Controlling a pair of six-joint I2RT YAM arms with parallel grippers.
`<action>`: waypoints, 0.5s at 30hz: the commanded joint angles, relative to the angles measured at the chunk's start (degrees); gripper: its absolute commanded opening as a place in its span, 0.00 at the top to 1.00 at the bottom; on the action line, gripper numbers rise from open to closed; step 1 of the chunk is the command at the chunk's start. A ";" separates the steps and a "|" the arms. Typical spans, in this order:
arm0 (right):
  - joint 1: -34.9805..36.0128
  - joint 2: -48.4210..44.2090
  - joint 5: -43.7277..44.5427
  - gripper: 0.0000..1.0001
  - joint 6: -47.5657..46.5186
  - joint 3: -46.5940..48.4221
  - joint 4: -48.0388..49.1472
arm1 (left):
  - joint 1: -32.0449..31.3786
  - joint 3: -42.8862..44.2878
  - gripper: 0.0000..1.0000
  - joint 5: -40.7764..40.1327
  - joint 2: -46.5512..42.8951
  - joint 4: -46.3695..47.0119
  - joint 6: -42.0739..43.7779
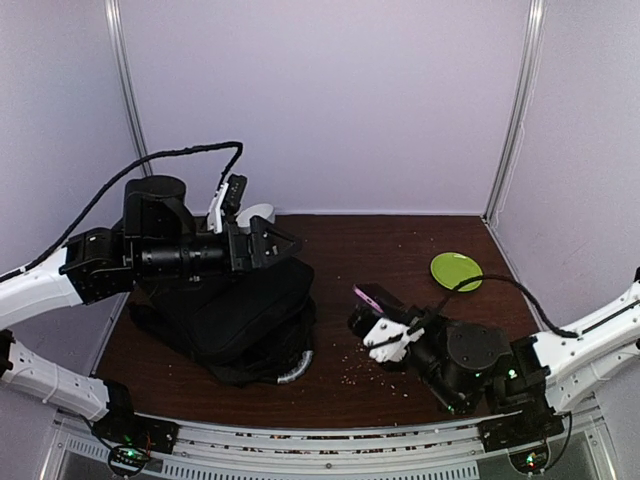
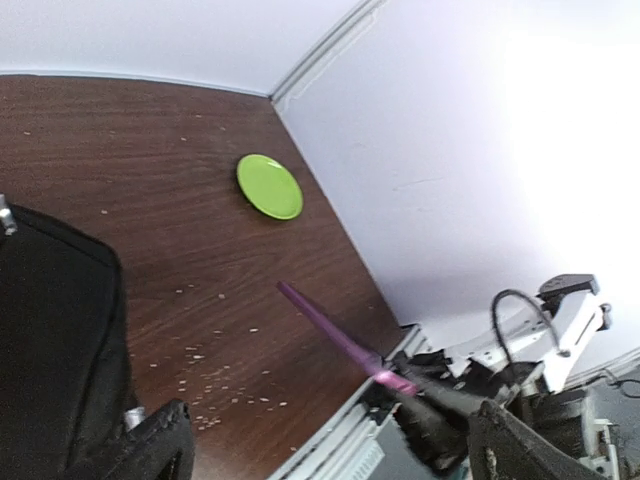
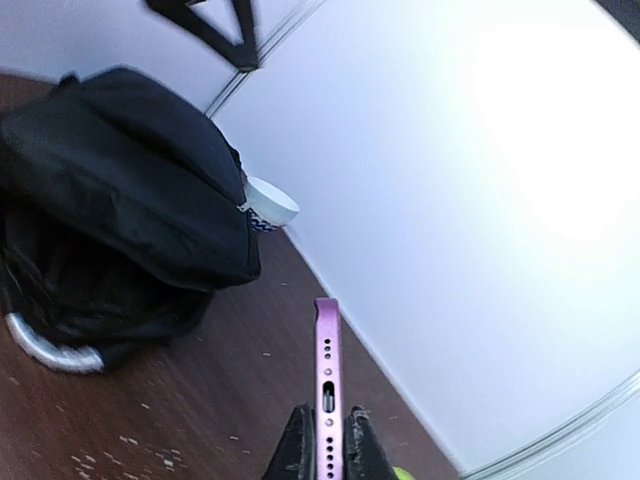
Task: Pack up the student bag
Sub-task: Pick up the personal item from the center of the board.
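Observation:
The student bag (image 1: 230, 315), a black soft backpack, slumps on the left half of the table, its grey-white handle (image 1: 296, 369) toward the front. My left gripper (image 1: 272, 243) hovers open just above the bag's top with nothing in it. To the right of the bag, above the table, my right gripper (image 1: 380, 318) is shut on a thin purple phone (image 1: 368, 297). The right wrist view shows the phone (image 3: 327, 355) edge-on between the fingers (image 3: 297, 446), pointing past the bag (image 3: 120, 190). The left wrist view shows the bag (image 2: 50, 330) at the left and the phone (image 2: 330, 330) held up.
A lime-green plate (image 1: 456, 270) lies at the back right near the wall. A white cup (image 1: 259, 213) stands behind the bag, against the back wall. Pale crumbs (image 1: 352, 362) are scattered on the brown tabletop between the bag and my right gripper.

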 commanded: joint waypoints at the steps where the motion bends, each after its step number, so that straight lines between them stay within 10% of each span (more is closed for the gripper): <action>1: 2.71 6.03 12.54 1.00 -39.26 -5.98 42.72 | 0.22 -2.36 0.02 9.13 1.30 14.49 -8.70; 4: 3.34 13.28 9.87 1.00 -56.73 -8.96 62.78 | 0.16 -2.66 0.02 10.51 2.96 16.47 -10.57; 15: 7.50 21.71 5.92 1.00 -64.18 -8.19 71.48 | 0.12 3.40 0.10 23.14 16.75 13.66 -9.71</action>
